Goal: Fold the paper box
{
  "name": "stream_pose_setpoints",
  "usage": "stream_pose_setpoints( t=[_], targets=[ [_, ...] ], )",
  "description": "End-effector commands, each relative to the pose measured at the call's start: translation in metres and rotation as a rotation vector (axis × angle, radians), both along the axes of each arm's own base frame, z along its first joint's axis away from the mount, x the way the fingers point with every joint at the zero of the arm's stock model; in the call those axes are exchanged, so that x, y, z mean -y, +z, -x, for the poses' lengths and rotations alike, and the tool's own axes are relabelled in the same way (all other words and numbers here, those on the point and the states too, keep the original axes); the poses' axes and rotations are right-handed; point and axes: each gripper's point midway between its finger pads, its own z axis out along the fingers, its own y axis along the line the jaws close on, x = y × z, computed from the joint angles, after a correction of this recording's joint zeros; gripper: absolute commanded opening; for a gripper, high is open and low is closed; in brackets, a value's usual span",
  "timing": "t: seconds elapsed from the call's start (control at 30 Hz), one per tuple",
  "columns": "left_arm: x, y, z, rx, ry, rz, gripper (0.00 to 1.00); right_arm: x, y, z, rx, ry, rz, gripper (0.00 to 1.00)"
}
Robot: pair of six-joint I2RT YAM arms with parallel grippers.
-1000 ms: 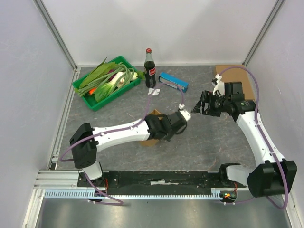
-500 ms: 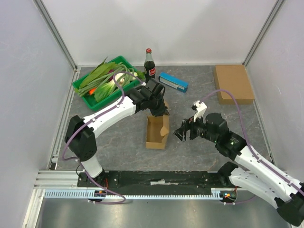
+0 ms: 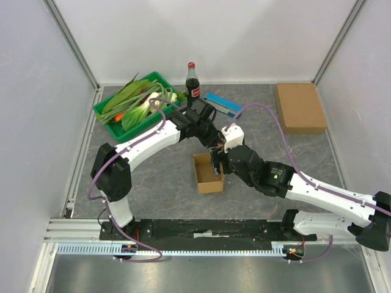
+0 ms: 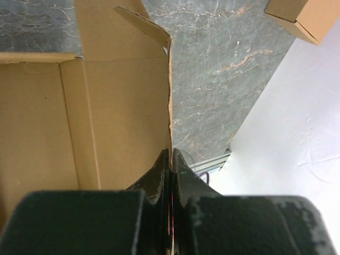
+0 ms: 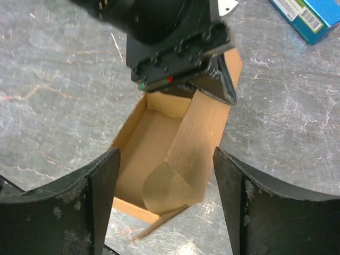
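Swinging in from the right side, the right arm has carried its right gripper (image 5: pixel 166 159) over the open brown paper box (image 3: pixel 206 177), which has itself shifted a little nearer and rightward on the grey marbled tabletop (image 3: pixel 153 177). That gripper hangs with its fingers spread wide, straddling the box and holding nothing. The left gripper (image 4: pixel 171 156) is clamped on the thin upper edge of the box's right wall, at the corner. A long cardboard flap with a rounded tab (image 5: pixel 183 154) droops from that wall into the box's hollow. The two grippers sit very close together, so a descent by the right one could strike the left one or crease the flap where no fold is meant. A sideways push against the pinched wall could tear the corner, or tug the cardboard free and let the light box skid. The blue carton (image 5: pixel 300 16) lies well apart.
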Motion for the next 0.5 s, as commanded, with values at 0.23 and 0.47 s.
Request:
stream_pose_setpoints(
  t=[0.23, 0.47],
  targets=[
    [-0.014, 0.005, -0.002, 0.042, 0.114, -0.151, 0.02, 0.005, 0.017, -0.009, -0.027, -0.13, 0.1, 0.59],
    [-0.022, 0.013, -0.006, 0.094, 0.144, -0.239, 0.02, 0.011, 0.011, -0.003, -0.021, -0.167, 0.197, 0.28]
  ],
)
